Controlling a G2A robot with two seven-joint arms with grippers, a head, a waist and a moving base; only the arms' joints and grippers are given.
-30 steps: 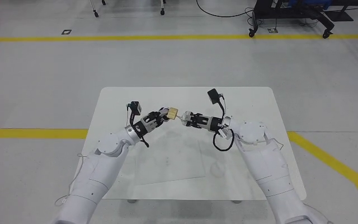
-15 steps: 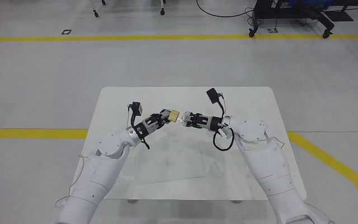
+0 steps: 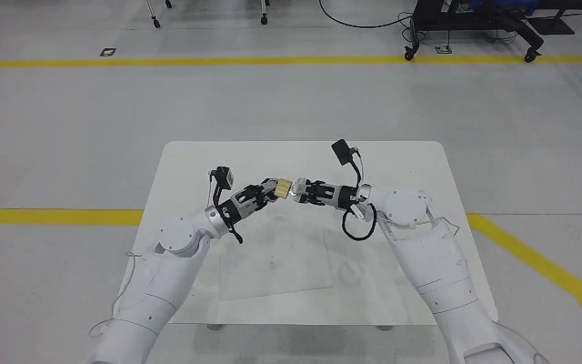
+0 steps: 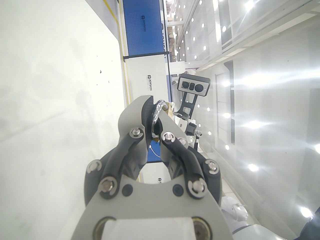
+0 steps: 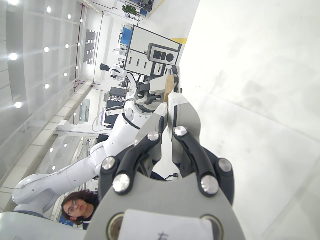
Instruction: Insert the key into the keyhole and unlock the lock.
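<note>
A: From above, who has what?

B: The left gripper (image 3: pixel 273 187) holds the brass lock (image 3: pixel 284 187) at its fingertips, lifted off the table (image 3: pixel 400 164). The right gripper (image 3: pixel 301 192) points at it head-on, and its tips meet the lock's free end.

A: And the left wrist camera?

B: The fingers are closed tight around the silver shackle (image 4: pixel 158 106), which sits between the jaws. The brass body pokes out just past the tips. It is a firm hold (on the shackle, not the body, so the lock could swivel under a push).

A: Right wrist?

B: The pads (image 5: pixel 180 111) are pinched to a thin slit. I judge that they are gripping the key, but it is hidden between them and I cannot make out its blade. The lock's flat end is directly ahead of the tips and touching or nearly touching them.

A: So which step is this?

B: I'd say insertion, either just seating or about to. Whether the blade is in the keyhole I cannot tell.

A: What does the next move need?

B: A short, straight push along the right gripper's own axis while the left braces the lock. After that comes a wrist roll to turn the key. Any misalignment would probably twist the lock about its shackle.
</note>
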